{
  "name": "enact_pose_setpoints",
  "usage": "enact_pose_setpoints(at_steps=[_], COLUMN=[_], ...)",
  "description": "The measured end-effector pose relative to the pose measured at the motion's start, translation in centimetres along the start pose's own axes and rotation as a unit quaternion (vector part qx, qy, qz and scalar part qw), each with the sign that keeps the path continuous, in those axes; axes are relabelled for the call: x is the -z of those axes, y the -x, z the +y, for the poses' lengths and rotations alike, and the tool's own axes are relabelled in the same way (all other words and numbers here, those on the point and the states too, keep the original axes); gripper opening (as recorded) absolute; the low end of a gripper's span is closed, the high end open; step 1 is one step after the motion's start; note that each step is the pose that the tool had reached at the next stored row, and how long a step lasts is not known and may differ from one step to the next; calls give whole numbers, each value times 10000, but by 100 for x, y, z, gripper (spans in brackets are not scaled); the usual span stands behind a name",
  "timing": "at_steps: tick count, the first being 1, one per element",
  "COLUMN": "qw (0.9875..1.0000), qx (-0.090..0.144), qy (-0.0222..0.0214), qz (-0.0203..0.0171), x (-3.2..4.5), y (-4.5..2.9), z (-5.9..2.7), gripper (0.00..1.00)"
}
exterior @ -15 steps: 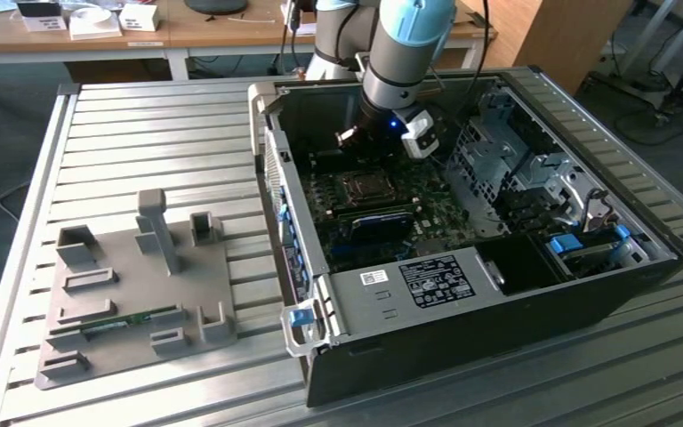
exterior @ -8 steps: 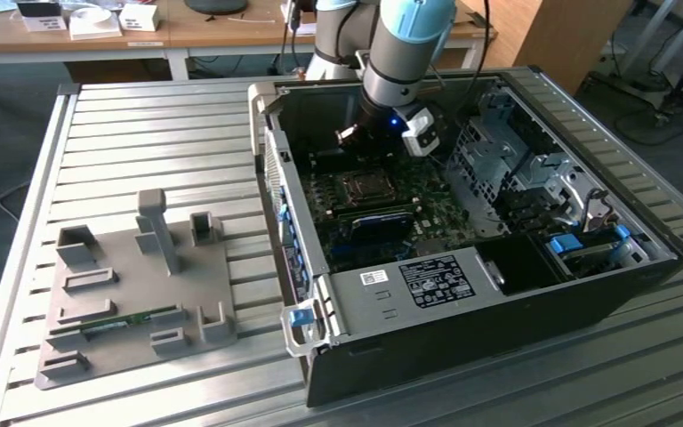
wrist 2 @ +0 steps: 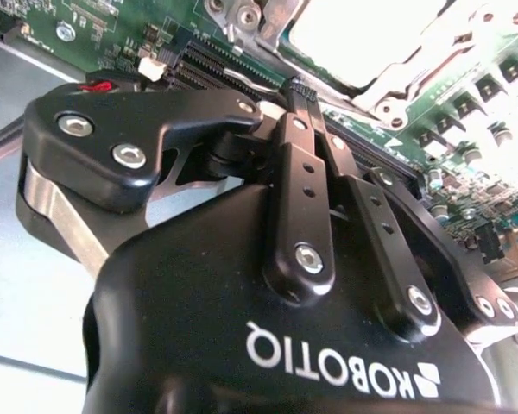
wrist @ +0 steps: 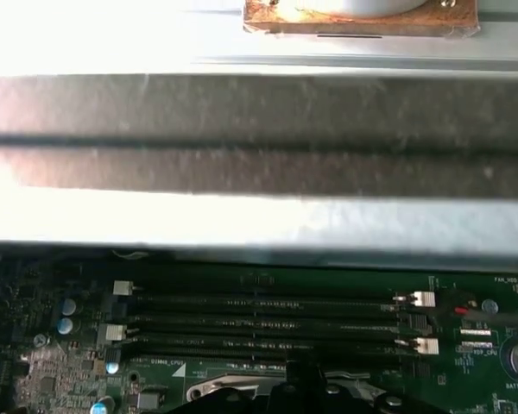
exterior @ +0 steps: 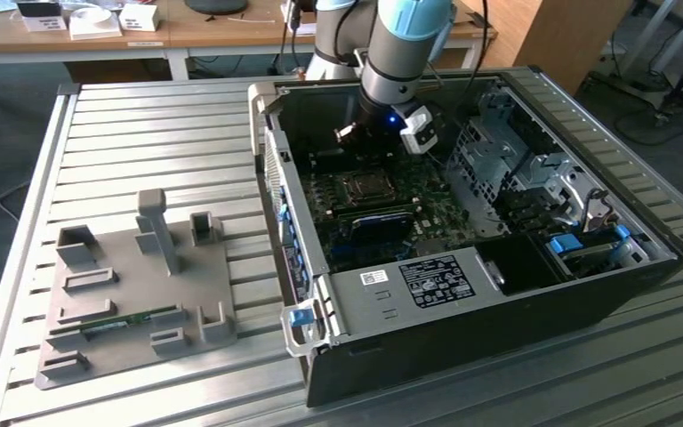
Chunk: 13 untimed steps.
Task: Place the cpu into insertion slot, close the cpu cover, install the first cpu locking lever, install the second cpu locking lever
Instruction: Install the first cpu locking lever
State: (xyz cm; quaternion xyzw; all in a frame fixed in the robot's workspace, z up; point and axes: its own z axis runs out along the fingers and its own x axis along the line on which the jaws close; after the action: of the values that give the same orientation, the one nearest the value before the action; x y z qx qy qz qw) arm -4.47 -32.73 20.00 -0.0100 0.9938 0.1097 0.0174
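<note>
The gripper (wrist 2: 298, 90) stood inside the case (exterior: 437, 311) with its fingers together and nothing seen between them. This gave a narrow tip, judged suited to pushing rather than grasping. The slot (exterior: 363, 188) lay just beyond that tip, with the memory slots (wrist: 259, 323) close beside it. The cover (wrist 2: 375, 84) appeared to lie down over the slot. The bright pale face in its opening was judged to be the cpu (wrist 2: 354, 26) — seated. Lever positions could not be told.

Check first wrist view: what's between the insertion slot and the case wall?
Long black memory slots on the green motherboard lie between the insertion slot's silvery rim and the grey case wall, in the first wrist view.
</note>
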Motion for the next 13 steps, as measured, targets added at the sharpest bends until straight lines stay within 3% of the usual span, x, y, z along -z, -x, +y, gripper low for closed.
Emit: enact_pose_setpoints(at_steps=[13], qw=[10000], qx=[0], qy=[1], qz=[0], x=[0], y=[1], z=[29], gripper=[11])
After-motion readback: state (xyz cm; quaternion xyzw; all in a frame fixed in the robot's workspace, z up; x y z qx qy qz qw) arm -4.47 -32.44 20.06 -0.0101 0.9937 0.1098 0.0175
